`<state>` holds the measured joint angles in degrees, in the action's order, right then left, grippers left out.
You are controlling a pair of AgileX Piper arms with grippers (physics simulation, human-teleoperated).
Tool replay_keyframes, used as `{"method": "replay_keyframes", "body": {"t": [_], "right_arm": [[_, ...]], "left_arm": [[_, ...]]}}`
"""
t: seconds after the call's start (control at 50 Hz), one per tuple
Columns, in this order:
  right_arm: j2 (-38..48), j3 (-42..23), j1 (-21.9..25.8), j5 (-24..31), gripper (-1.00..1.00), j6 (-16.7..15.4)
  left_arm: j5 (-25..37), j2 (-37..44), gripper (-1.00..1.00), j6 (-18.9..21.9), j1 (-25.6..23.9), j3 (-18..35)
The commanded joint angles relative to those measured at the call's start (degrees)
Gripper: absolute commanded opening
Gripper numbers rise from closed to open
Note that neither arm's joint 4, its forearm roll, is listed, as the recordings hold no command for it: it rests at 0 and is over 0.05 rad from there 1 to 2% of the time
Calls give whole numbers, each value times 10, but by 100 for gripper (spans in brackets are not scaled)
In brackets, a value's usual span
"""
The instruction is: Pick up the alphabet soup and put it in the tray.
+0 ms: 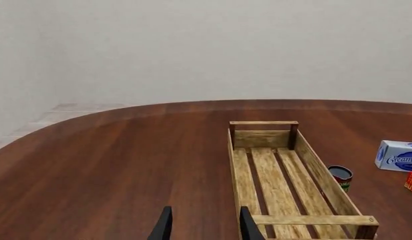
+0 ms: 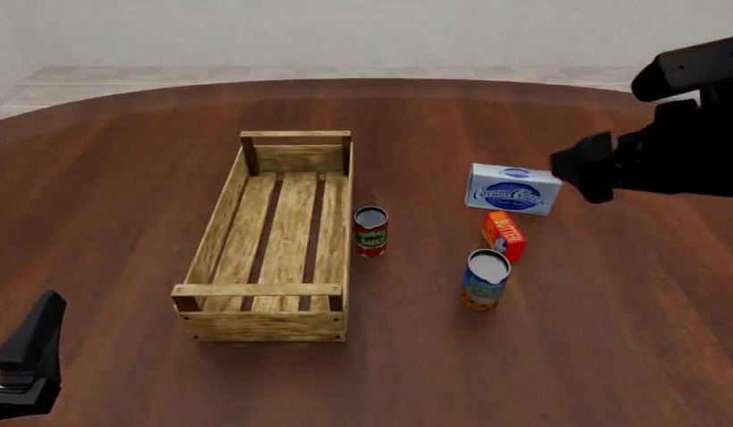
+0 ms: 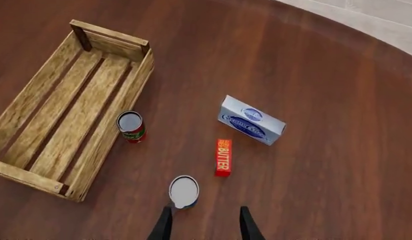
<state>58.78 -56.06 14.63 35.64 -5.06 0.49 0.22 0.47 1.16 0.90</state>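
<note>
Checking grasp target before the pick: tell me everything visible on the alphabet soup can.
The alphabet soup is a cylindrical can with a blue and orange-yellow label and a pale silver-white top. It stands upright on the wooden table, right of the tray, just nearer than the butter box. Nothing grips it; the open right claw hovers above.

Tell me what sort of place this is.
Most likely a simulated tabletop test scene, not a real kitchen: a bare round wooden table against a blank pale wall, set with a slatted tray, the alphabet soup and a cream cheese box.
</note>
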Motion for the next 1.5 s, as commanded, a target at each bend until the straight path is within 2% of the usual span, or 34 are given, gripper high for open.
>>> {"method": "replay_keyframes", "body": {"t": [0.02,0.34,0.52,1.5], "right_arm": [[45,-23,15,20,100,9],[107,-42,33,12,100,27],[141,-22,45,-29,100,44],[235,45,30,-125,100,50]], "left_arm": [[-1,-1,100,0,-1,-2],[-1,-1,100,0,-1,-2],[-1,-1,100,0,-1,-2],[-2,-1,100,0,-1,-3]]}}
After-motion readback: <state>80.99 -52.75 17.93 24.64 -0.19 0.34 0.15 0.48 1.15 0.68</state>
